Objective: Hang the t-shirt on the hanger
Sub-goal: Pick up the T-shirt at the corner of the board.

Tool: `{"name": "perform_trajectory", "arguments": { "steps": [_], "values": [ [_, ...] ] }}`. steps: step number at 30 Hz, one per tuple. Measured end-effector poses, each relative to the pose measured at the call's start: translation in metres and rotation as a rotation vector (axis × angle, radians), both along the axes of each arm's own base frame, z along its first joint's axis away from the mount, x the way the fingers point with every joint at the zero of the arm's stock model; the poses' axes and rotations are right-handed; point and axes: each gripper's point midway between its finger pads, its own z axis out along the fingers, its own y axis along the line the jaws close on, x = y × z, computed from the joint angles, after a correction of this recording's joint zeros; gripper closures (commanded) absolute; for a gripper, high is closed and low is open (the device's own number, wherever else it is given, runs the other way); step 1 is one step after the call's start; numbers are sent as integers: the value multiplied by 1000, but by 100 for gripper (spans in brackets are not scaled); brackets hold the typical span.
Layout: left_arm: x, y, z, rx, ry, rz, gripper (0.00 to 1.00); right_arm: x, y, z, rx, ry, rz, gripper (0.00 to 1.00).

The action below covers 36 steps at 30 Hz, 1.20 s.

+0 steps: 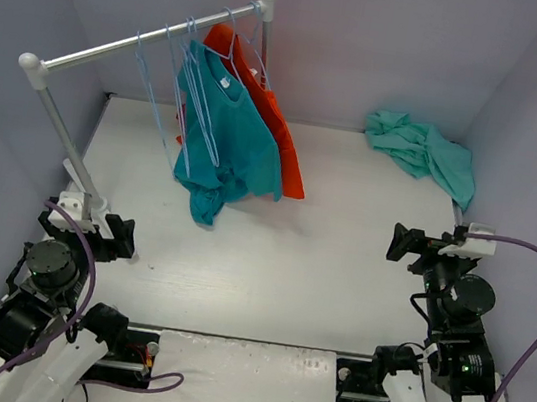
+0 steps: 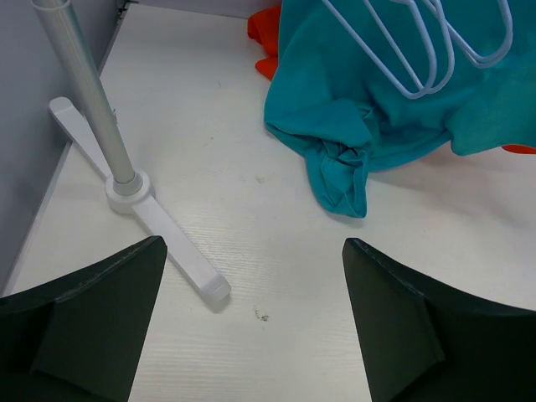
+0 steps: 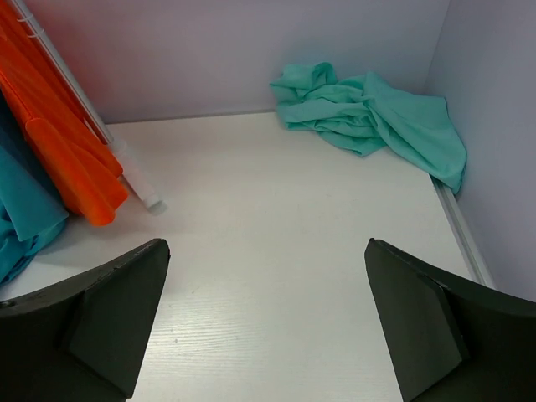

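Note:
The mint-green t-shirt [image 1: 422, 153] lies crumpled on the table in the far right corner; it also shows in the right wrist view [image 3: 368, 117]. Several light-blue wire hangers [image 1: 154, 103] hang on the rail [image 1: 120, 45] at the back left, some bare; their lower loops show in the left wrist view [image 2: 416, 90]. My left gripper [image 1: 117, 236] is open and empty above the table near the rack's foot; its jaws [image 2: 253, 244] stand wide apart. My right gripper [image 1: 406, 244] is open and empty, well short of the t-shirt; its jaws [image 3: 266, 244] stand wide apart.
A darker blue-teal t-shirt [image 1: 226, 144] and an orange-red garment [image 1: 281, 147] hang on the rail. The rack's post and white foot [image 2: 134, 197] stand at the left. Grey walls close in the table at the left, back and right.

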Motion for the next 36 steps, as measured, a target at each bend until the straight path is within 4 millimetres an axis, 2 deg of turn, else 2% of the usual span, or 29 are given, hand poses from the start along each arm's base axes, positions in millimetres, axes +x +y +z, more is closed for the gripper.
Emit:
{"name": "perform_trajectory", "arguments": {
  "steps": [4,8,11,14,19,22,26,31,33,36],
  "values": [
    [2,-1,-2,3,9,0,18,3,1,0,5,4,-1,0],
    [5,-2,-4,8,28,-1,18,9,2,9,29,-31,-2,0],
    [6,-2,-7,11,37,1,18,28,3,12,40,-35,-14,0],
    [7,-1,-11,13,46,8,18,63,2,0,42,33,-57,0],
    [9,-3,-19,16,63,6,18,142,-6,-33,9,187,-160,0],
    [11,-5,-17,11,53,-6,18,188,-18,-50,2,235,-218,0],
    [13,-10,-20,9,55,-30,18,255,-38,-84,4,295,-271,0],
    [14,-11,-21,9,52,-34,18,311,-64,-139,4,387,-300,0],
    [15,-11,-22,9,54,-35,17,326,-74,-158,5,416,-304,0],
    [15,-11,-22,10,54,-34,17,350,-90,-177,5,434,-300,0]
  ]
}}
